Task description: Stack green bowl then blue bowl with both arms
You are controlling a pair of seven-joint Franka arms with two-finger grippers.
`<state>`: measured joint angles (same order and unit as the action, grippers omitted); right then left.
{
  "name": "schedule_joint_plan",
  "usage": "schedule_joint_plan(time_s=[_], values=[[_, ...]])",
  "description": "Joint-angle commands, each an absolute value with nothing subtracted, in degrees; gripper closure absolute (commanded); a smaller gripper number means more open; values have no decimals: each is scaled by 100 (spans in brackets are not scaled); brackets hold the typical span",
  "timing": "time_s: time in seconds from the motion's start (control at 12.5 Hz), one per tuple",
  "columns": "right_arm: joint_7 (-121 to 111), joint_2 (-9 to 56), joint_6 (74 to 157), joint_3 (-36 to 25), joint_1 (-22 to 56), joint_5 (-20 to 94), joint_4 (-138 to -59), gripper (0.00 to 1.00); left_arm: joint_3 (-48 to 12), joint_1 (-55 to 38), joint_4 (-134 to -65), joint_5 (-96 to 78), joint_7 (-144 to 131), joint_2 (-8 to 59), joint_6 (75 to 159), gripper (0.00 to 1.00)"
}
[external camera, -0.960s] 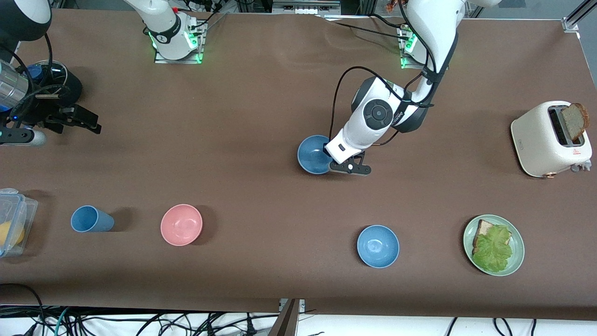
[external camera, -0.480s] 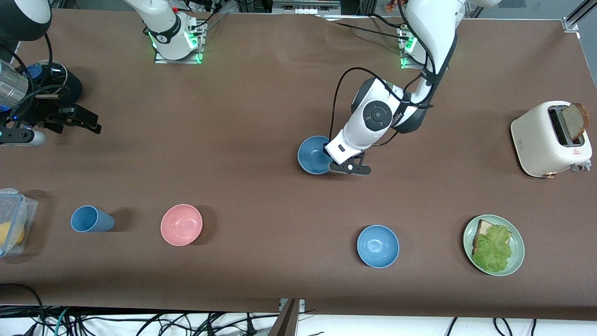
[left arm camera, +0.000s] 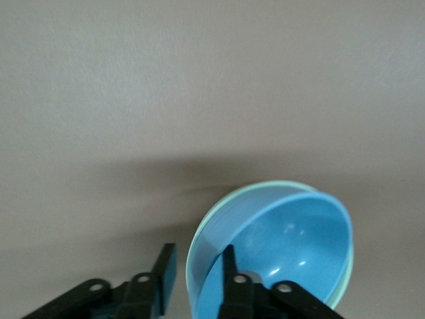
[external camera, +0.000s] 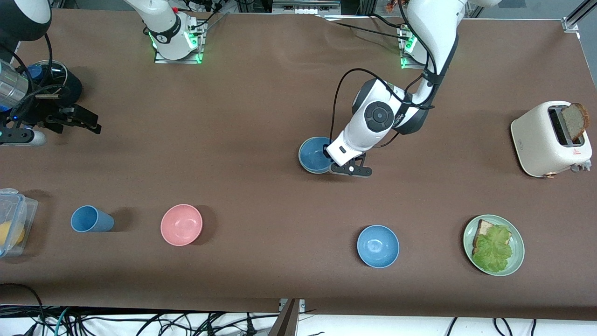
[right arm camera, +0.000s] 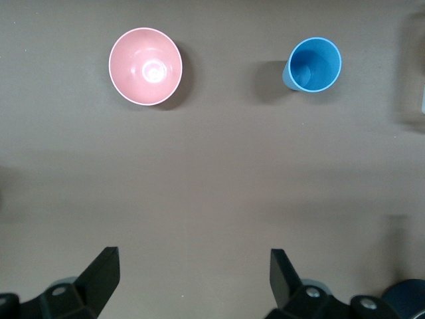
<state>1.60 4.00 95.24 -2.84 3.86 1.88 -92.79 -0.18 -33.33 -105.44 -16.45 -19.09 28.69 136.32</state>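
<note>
Blue bowl (external camera: 315, 155) now seated inside green bowl (left arm camera: 199, 232), green rim newly visible around it. Left gripper (left arm camera: 196, 276) jaws, prev. clamped on blue bowl rim, now parted, rim loose between them.

We see a smooth, faintly glossy blue bowl (left arm camera: 292, 246) nested in a matt pale green bowl (left arm camera: 265, 188), on a matt brown table (external camera: 233, 116) surface of cloth-like look.
</note>
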Motion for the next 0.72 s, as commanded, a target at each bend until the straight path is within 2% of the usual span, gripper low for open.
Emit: schedule_joint_plan(time_s=[0.0, 0.32, 0.64], values=[[158, 396, 9431, -237, 316, 167, -9193, 0, -44, -3191, -10320, -1643, -1978, 2550, 13037, 0], [158, 396, 9431, -237, 316, 167, -9193, 0, 35, -2586, -9090, -1547, -1942, 2198, 11069, 0], [123, 396, 9431, -237, 316, 167, -9193, 0, 105, -1611, -8886, -1529, -1942, 1426, 10425, 0]])
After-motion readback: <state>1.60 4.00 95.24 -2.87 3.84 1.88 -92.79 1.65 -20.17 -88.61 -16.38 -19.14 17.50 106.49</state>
